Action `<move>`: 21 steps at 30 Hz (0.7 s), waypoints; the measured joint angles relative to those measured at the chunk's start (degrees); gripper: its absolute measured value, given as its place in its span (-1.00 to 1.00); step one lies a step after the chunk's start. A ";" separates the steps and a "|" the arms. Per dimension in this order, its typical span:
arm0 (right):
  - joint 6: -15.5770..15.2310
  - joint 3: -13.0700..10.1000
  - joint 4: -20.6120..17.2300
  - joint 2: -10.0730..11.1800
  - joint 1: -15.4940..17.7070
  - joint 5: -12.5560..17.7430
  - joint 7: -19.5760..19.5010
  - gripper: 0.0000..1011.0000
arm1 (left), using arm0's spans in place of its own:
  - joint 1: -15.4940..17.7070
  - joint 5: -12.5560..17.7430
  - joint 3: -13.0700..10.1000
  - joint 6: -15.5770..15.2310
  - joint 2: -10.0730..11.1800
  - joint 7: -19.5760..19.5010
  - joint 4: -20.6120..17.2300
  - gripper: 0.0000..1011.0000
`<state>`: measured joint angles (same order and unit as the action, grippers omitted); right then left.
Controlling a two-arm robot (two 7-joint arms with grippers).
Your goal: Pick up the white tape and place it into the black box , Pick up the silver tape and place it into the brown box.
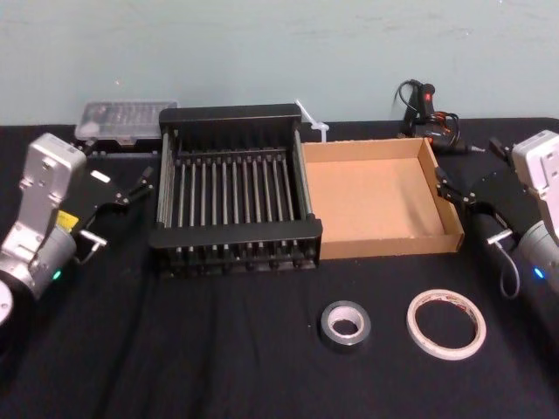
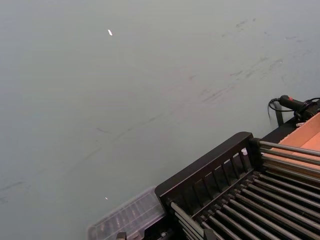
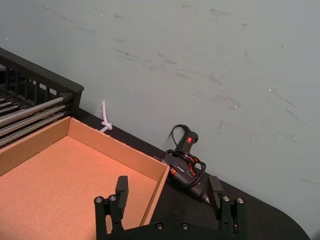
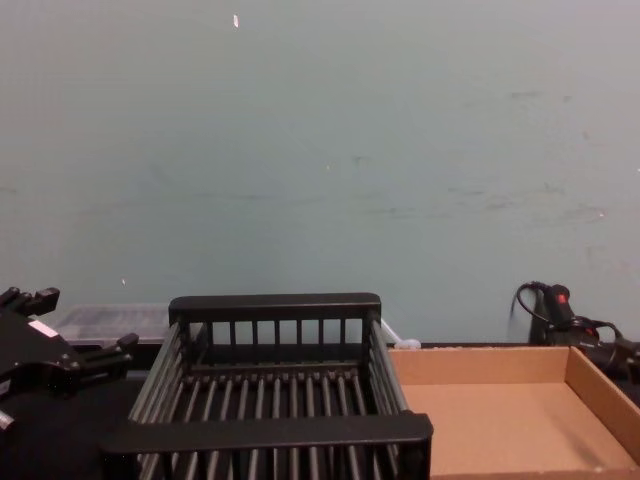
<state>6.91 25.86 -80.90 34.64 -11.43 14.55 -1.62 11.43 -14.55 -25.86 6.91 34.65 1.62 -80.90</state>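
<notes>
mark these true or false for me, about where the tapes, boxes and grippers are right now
1. The white tape lies in the black box. False: it lies on the table, in front of the brown box.
2. The silver tape lies left of the white tape. True.
3. Both boxes are empty. True.
4. The right gripper is shut on the silver tape. False: it is open and empty, by the brown box's right wall.
5. The left gripper is open, left of the black box. True.
</notes>
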 joint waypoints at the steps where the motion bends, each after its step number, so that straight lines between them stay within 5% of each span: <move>1: 0.00 0.00 0.00 0.00 0.00 0.00 0.00 0.98 | 0.00 0.00 0.00 0.00 0.00 0.00 0.00 0.98; 21: -0.84 -1.49 -1.34 -0.11 0.96 0.23 1.12 0.98 | 0.00 0.00 0.00 0.00 0.00 0.00 0.00 0.98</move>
<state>6.07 24.37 -82.24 34.53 -10.47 14.78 -0.50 11.43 -14.55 -25.86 6.91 34.65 1.62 -80.90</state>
